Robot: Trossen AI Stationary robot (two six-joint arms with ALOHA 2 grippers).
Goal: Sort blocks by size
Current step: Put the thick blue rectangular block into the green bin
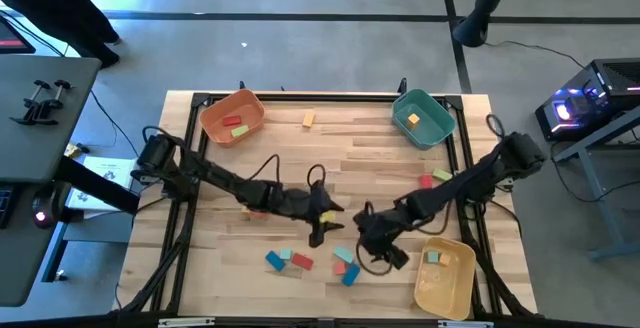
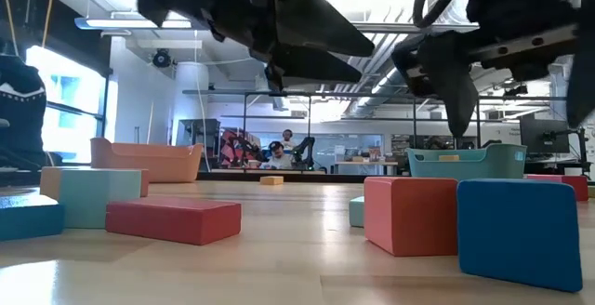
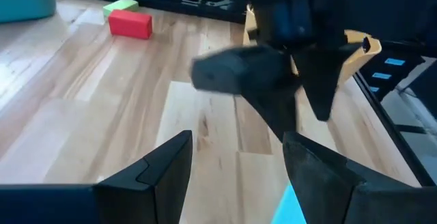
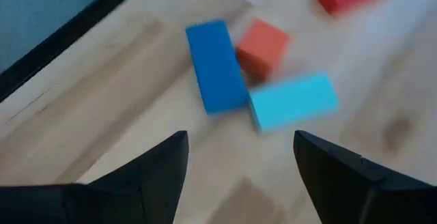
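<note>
Both grippers hang near the scattered blocks: right gripper (image 4: pixel 239 157) jaws spread above the blue block (image 4: pixel 216 65), left gripper (image 3: pixel 235 157) spread, empty.

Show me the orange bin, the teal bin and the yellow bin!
orange bin (image 1: pixel 212 118): high view, on its left rim.
teal bin (image 1: pixel 441 117): high view, on its right rim.
yellow bin (image 1: pixel 452 284): high view, on its bare floor.

Blue block (image 4: pixel 216 67), orange-red block (image 4: pixel 263 45), light teal block (image 4: pixel 293 101) (all solid); pale wood table (image 1: pixel 330 158).
</note>
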